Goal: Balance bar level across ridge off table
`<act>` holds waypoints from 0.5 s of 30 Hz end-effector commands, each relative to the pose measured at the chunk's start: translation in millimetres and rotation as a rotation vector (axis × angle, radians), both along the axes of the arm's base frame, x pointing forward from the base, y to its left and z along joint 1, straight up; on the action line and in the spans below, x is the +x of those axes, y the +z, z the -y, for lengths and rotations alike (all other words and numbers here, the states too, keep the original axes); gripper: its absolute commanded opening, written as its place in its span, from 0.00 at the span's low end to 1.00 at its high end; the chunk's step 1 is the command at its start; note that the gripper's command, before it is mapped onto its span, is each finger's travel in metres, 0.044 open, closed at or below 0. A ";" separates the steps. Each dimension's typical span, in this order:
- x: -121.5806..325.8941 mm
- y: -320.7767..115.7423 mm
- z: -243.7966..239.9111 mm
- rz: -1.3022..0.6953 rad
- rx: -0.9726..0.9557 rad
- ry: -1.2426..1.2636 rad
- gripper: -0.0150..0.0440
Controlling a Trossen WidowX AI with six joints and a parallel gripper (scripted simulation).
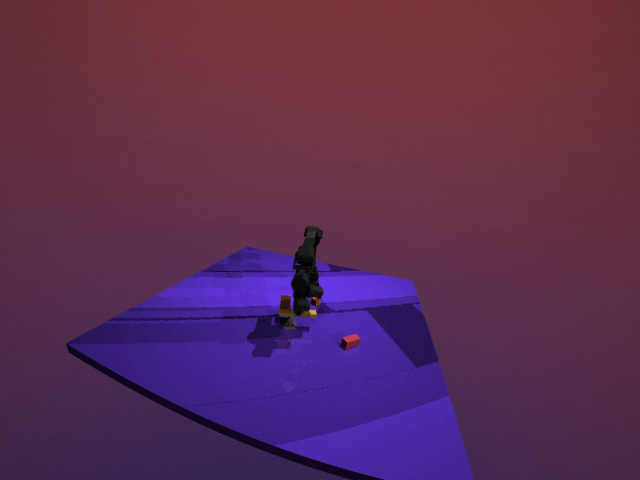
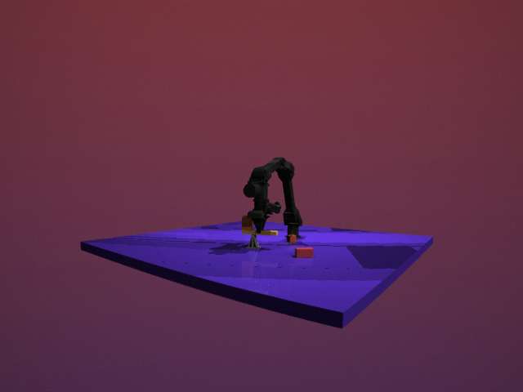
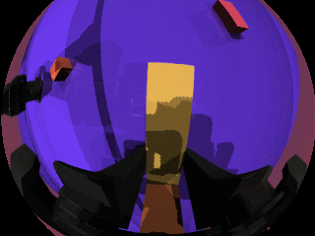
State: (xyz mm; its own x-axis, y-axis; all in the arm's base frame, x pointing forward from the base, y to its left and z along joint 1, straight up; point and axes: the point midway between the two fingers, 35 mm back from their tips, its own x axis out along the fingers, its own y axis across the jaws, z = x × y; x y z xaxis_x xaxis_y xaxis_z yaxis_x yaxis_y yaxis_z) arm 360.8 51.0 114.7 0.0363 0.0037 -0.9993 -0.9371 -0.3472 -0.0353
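Note:
The yellow bar (image 1: 309, 313) (image 2: 270, 233) (image 3: 169, 81) looks about level above the table. An orange-brown block (image 1: 285, 302) (image 2: 247, 222) (image 3: 159, 211) stands on its left end in the top and exterior views. My gripper (image 2: 260, 231) (image 3: 164, 151) is shut on the bar, to the right of the block. The grey ridge (image 1: 290, 323) (image 2: 252, 242) stands on the table under the bar's left part, nearer the block end. Its top is at or just below the bar's underside; whether they touch cannot be told. The ridge is hidden in the wrist view.
A red block (image 1: 350, 341) (image 2: 304, 252) (image 3: 230, 17) lies on the purple table (image 1: 361, 413) (image 2: 320, 291) to the right of the ridge. A small orange block (image 1: 315, 301) (image 2: 292, 238) (image 3: 61, 69) sits near the arm's base.

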 end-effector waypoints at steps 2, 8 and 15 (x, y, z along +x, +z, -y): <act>0.0 0.0 0.0 0.000 0.000 0.000 0.25; 0.0 0.0 0.0 0.000 0.000 0.000 0.25; 0.0 0.0 0.0 0.000 0.000 0.000 0.54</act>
State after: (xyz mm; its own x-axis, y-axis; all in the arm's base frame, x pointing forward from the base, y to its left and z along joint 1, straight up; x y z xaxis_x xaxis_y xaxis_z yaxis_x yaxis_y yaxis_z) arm 360.8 51.0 114.6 0.0362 0.0037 -0.9993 -0.9371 -0.3472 -0.0353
